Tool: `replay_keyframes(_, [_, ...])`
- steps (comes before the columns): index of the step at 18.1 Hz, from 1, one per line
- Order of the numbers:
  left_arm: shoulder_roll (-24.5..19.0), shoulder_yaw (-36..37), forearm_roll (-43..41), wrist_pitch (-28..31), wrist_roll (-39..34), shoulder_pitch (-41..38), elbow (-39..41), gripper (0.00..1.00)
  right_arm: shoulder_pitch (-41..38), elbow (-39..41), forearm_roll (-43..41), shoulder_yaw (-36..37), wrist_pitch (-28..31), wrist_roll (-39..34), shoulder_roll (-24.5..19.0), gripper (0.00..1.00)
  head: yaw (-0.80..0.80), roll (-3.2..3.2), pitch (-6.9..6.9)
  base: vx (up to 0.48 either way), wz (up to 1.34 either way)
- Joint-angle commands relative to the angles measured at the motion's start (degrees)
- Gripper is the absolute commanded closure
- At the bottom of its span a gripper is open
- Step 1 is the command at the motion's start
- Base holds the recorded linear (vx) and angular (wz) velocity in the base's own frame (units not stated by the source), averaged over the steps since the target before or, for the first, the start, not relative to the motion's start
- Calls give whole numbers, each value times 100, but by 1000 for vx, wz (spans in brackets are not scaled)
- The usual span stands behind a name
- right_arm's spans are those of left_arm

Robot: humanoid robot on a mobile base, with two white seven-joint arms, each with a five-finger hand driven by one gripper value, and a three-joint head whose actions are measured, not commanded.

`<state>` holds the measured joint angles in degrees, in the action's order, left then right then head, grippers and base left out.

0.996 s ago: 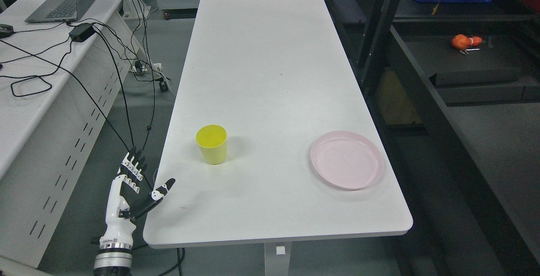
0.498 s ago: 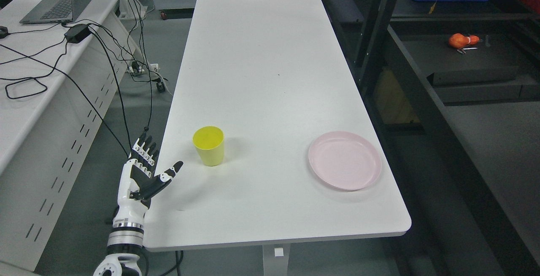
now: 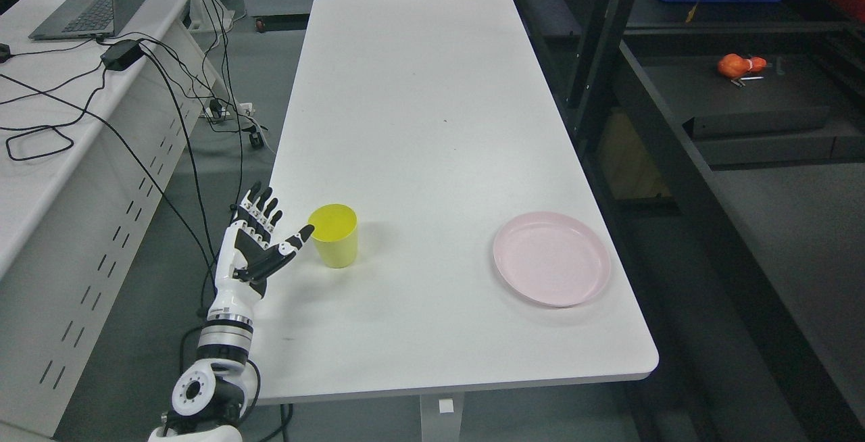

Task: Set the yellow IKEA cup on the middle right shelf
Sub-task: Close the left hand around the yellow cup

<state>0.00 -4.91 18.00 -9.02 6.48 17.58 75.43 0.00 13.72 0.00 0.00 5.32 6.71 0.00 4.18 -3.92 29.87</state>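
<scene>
Cup point(image 3: 333, 235) is what I'm after: it stands upright on the worktop point(image 3: 432, 124), near the left edge, toward the near end. My left robot hand point(image 3: 260, 246) is just beside it on its left, over the worktop's edge, released, fingers point(image 3: 260, 205) straight and pointing away from me, thumb point(image 3: 294, 242) stuck out toward the cup with its tip at or almost at the cup wall. Can't tell if it's touching. Nothing held. Right robot hand not in view.

Step, as I judge it: reach, pre-grasp. Cup not picked up yet, so the task is barely begun. Next move calls for sliding my hand a bit further right so the cup sits between thumb and fingers, then curling round the wall and lifting straight up. After that it has to travel right across the worktop to the shelf point(image 3: 743, 101) on the far right side. Risk: the thumb nudging the cup and tipping it before the fingers wrap.

Cup look: plain yellow, tapered, wider at the rim than the base, no handle, mouth up, looks empty. Smooth plastic by the look, probably light and easy to knock.

Further right on the worktop, well apart from the cup, a pink plate point(image 3: 551, 267), bare. Beyond, on the dark shelf, a small orange thing point(image 3: 740, 64).
</scene>
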Motion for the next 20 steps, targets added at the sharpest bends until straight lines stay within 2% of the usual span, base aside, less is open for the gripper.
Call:
replay_keyframes(1, [-100, 666, 63, -12, 116, 342, -950, 1, -79, 0, -141, -97, 4, -3, 100, 1, 0, 0, 0, 0, 0])
replay_keyframes(5, [-100, 675, 238, 6, 116, 641, -1425, 1, -79, 0, -141, -97, 4, -3, 100, 1, 0, 0, 0, 0, 0])
replay_keyframes(12, [-100, 1079, 511, 23, 134, 738, -1636, 1, -79, 0, -141, -97, 4, -3, 100, 1, 0, 0, 0, 0, 0])
replay_keyframes(20, [-100, 1607, 502, 15, 468, 694, -1636, 1, -79, 0, -141, -97, 4, -3, 100, 1, 0, 0, 0, 0, 0])
